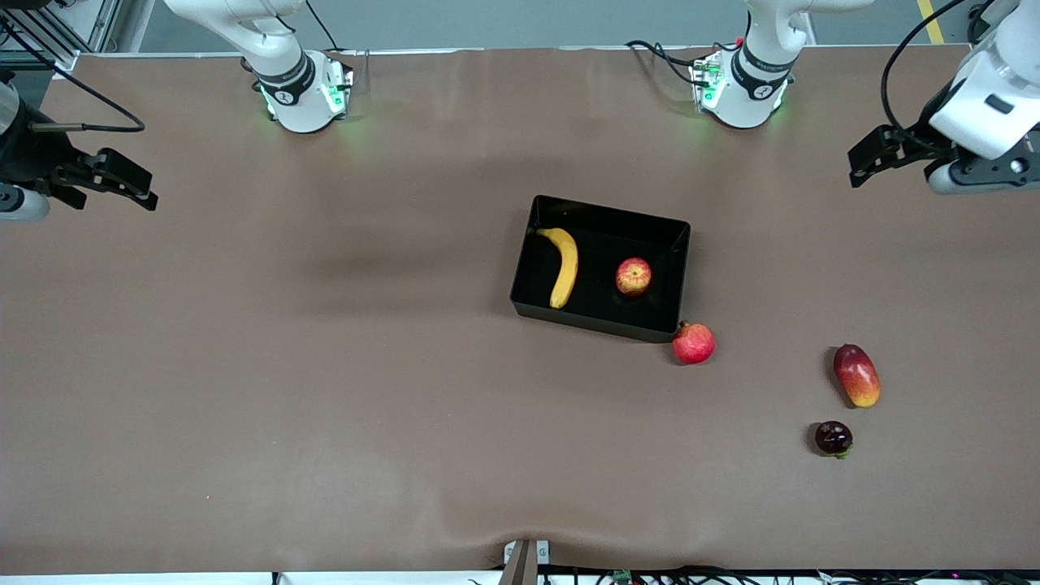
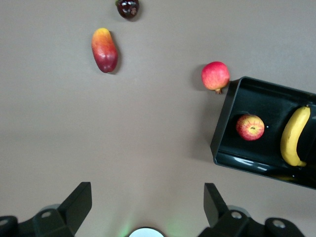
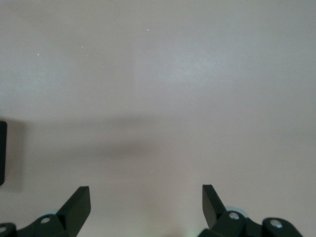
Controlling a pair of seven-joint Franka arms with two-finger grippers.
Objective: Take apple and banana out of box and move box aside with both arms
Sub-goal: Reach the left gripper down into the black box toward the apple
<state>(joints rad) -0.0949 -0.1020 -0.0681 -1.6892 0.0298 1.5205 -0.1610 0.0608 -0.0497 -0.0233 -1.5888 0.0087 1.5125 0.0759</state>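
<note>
The black box [image 1: 609,209] sits mid-table, its wall [image 2: 223,126] also in the left wrist view. Inside it lie the yellow banana [image 1: 561,266] [image 2: 294,136] and the red-yellow apple [image 1: 633,276] [image 2: 250,127], apart from each other. My left gripper [image 1: 863,162] [image 2: 147,193] hangs open and empty over the left arm's end of the table. At the right arm's end, my right gripper [image 1: 122,180] [image 3: 146,195] is open too, with only bare table under it. Both arms hold off from the box.
A round red fruit [image 1: 693,343] [image 2: 215,76] rests against the box's corner nearer the front camera. A red-yellow mango [image 1: 856,374] [image 2: 104,50] and a small dark fruit [image 1: 834,438] [image 2: 128,8] lie toward the left arm's end. The brown tabletop [image 1: 284,366] spreads around.
</note>
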